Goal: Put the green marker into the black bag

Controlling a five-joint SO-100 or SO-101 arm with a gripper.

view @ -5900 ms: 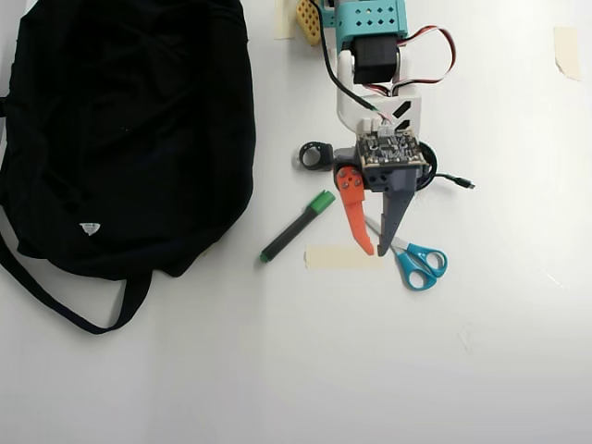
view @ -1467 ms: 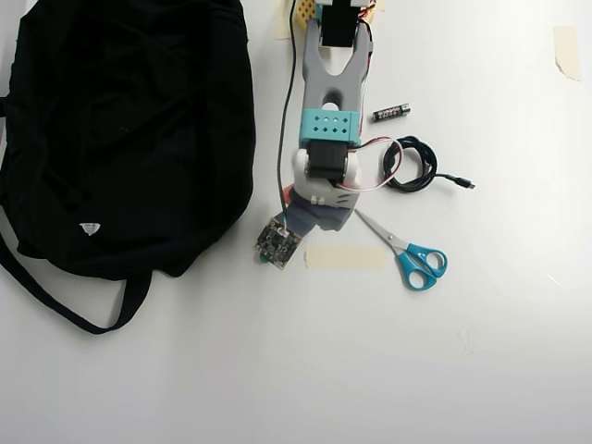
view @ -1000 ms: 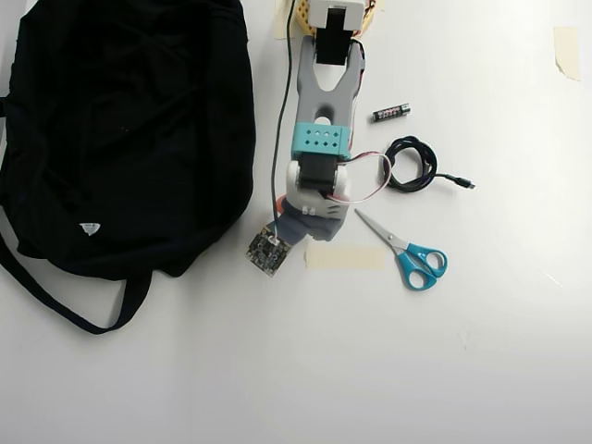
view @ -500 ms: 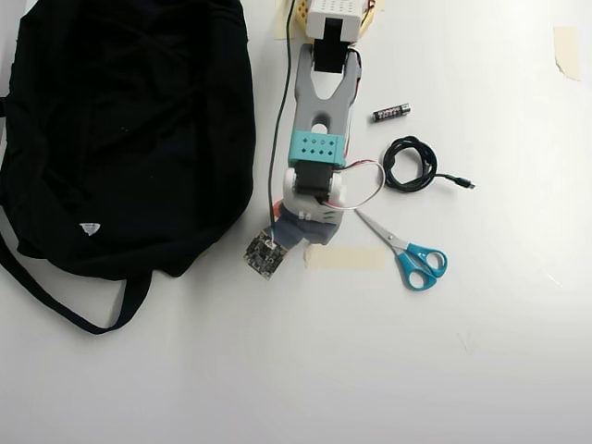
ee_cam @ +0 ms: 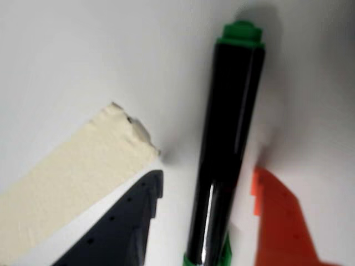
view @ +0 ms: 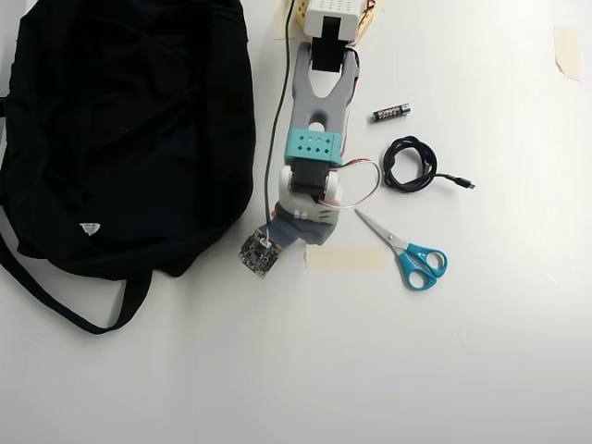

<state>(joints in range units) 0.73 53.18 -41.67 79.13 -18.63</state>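
Two fingers of the gripper (ee_cam: 206, 194), one dark, one orange, stand spread on either side of the green marker (ee_cam: 227, 144) in the wrist view, not visibly clamping it. It lies on the white table (ee_cam: 66, 55), right of a tape strip (ee_cam: 72, 177). Overhead, the black bag (view: 120, 129) lies left of the arm (view: 310, 139).

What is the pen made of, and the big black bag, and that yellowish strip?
The green marker looks like smooth, glossy plastic: a bright streak of light runs along its dark barrel. The black bag seems to be soft, matte fabric, since it slumps and folds. The strip of tape is probably paper masking tape, dull cream with a ragged torn end.
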